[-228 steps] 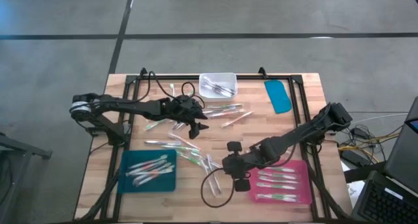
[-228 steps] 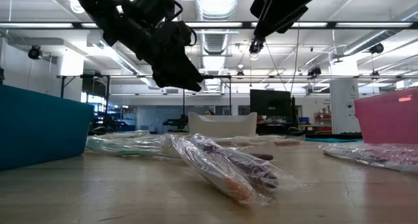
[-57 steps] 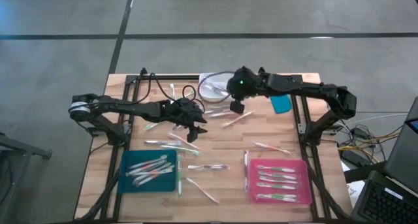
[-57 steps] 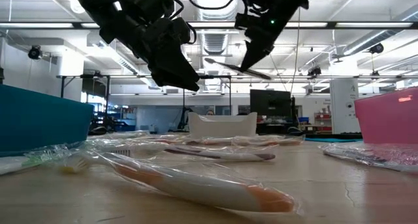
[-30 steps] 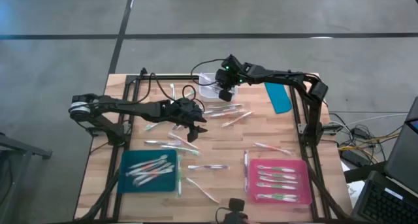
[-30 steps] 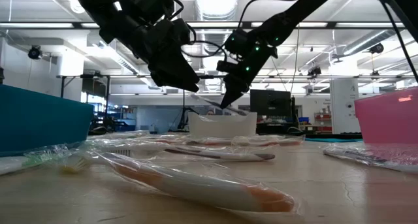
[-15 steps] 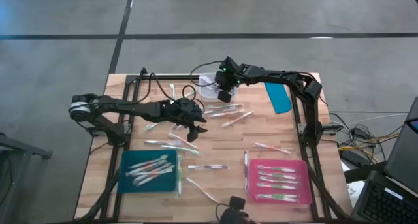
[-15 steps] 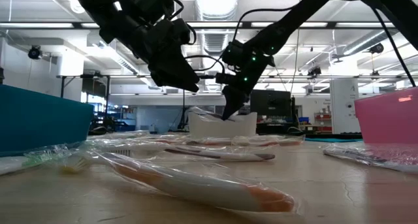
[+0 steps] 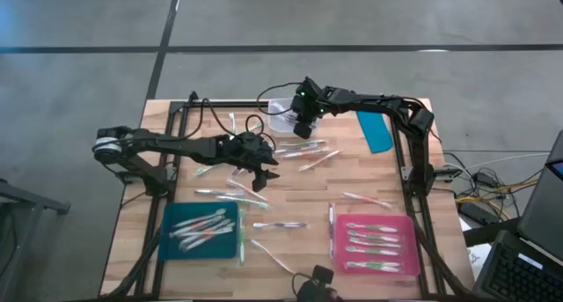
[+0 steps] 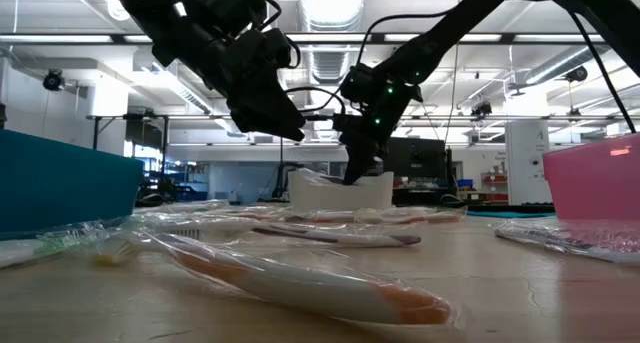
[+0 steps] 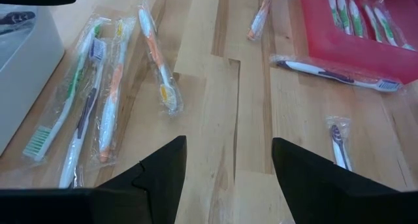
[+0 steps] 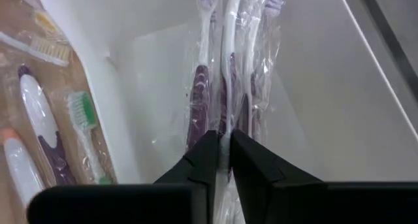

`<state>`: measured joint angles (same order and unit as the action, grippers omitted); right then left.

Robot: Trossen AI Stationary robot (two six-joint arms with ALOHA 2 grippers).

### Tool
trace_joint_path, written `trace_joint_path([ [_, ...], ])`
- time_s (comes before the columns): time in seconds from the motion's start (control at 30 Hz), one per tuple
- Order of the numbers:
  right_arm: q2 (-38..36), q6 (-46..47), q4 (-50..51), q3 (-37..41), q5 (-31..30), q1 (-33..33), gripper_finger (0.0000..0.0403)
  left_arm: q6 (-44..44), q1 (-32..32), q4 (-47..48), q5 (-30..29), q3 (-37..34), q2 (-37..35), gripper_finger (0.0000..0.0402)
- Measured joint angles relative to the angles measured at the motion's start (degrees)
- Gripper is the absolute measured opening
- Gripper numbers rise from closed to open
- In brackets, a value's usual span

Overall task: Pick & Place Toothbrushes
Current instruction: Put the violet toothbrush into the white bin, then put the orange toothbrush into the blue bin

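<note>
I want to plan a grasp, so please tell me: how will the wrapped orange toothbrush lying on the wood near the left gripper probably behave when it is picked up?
The orange toothbrush looks thin and probably light and stiff. Its clear wrapper is glossy and loose at the ends, so fingers may slip or pinch only film. It lies flat on the table, likely needing a low pinch.

Overhead cam looks straight down on the table (image 9: 290, 183); low cam sits at tabletop level; both catch the white bin (image 9: 283, 117).

White bin (image 9: 283, 117) contents hidden under right tool (image 9: 302, 128) in high view.
</note>
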<state>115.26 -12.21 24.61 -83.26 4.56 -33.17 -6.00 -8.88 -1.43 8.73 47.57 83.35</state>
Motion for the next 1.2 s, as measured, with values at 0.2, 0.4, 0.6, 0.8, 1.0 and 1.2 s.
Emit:
trace_joint_path([
  [0.2, 0.0, -0.1, 0.2, 0.0, 0.0, 0.0, 0.0092, 0.0, 0.0, 0.0, 0.0, 0.0, 0.0, 0.0230],
  [0.4, -0.2, -0.1, 2.4, -1.7, 0.0, 0.0, 0.0138, 0.0, 0.0, 0.0, 0.0, 0.0, 0.0, 0.0230],
  [0.6, -1.0, 0.6, 6.7, -6.6, 0.0, 0.1, 0.0169, 0.0, 0.0, 0.0, 0.0, 0.0, 0.0, 0.0230],
  [0.8, -4.5, 1.3, 9.4, -9.0, 0.1, 0.9, 0.0184, 0.0, 0.0, 0.0, 0.0, 0.0, 0.0, 0.0230],
  [1.0, -8.6, 1.8, 9.9, -9.0, 0.3, 1.5, 0.0172, 0.0, 0.0, 0.0, 0.0, 0.0, 0.0, 0.0230],
  [1.2, -11.1, 1.5, 11.2, -9.0, 0.3, 2.2, 0.0142, 0.0, 0.0, 0.0, 0.0, 0.0, 0.0, 0.0230],
])
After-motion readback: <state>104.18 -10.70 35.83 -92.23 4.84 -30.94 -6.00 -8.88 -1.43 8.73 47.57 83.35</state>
